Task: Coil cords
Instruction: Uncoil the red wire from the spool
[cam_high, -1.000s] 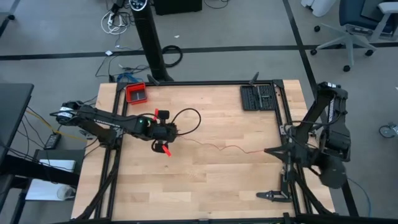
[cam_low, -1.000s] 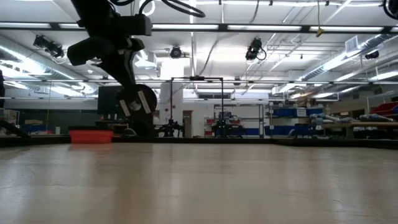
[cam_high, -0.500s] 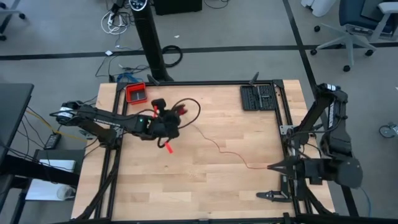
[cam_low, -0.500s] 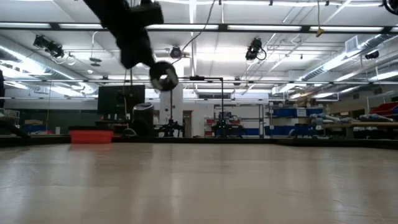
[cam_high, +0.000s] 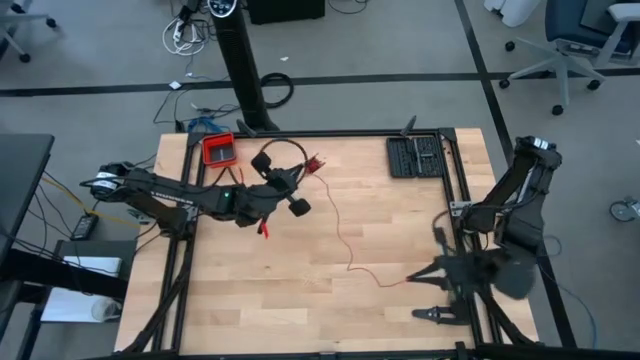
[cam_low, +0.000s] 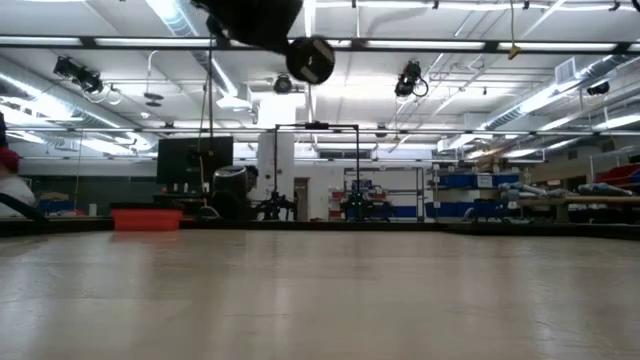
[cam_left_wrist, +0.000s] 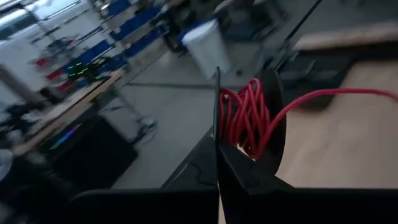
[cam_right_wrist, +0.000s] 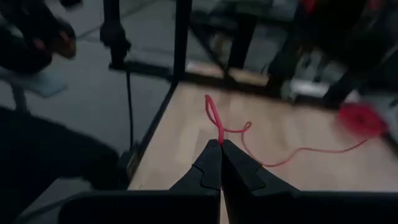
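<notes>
The cord is one thin red wire. Part of it is a small coil (cam_left_wrist: 247, 117) at my left gripper (cam_high: 311, 166), which is shut and held above the table's far middle. From the coil, one strand (cam_high: 341, 235) runs across the wood to my right gripper (cam_high: 412, 280). That gripper is shut on the cord near the table's near right corner. In the low view, only a dark part of the left arm (cam_low: 311, 60) and the round end of the coil's spool show, at the top. My left gripper carries the coil as several turns wound on a small spool with dark end discs, held by its rim in the shut fingertips. The fingers lie about level, slanting toward the table's far right. The coil is lifted clear of the table, and one strand (cam_left_wrist: 348, 93) leaves it slack. My right gripper pinches the cord close to its free end (cam_right_wrist: 218, 135) between its two fingertips. A short bent tail (cam_right_wrist: 210, 109) sticks out past the tips. The rest of the cord (cam_right_wrist: 298, 152) trails away slack onto the wood.
A red tray (cam_high: 219, 150) sits at the table's far left corner. A black compartment tray (cam_high: 415, 156) sits at the far right. A black cable loop (cam_high: 280, 152) arches over the left arm's wrist. A dark frame (cam_high: 455, 190) runs round the table's edges.
My left gripper has risen and swung toward the far edge. It has tipped from pointing down to about level, taking the coil with it. My right gripper has gone toward the near edge. The cord on the table now runs slantwise from far left to near right.
</notes>
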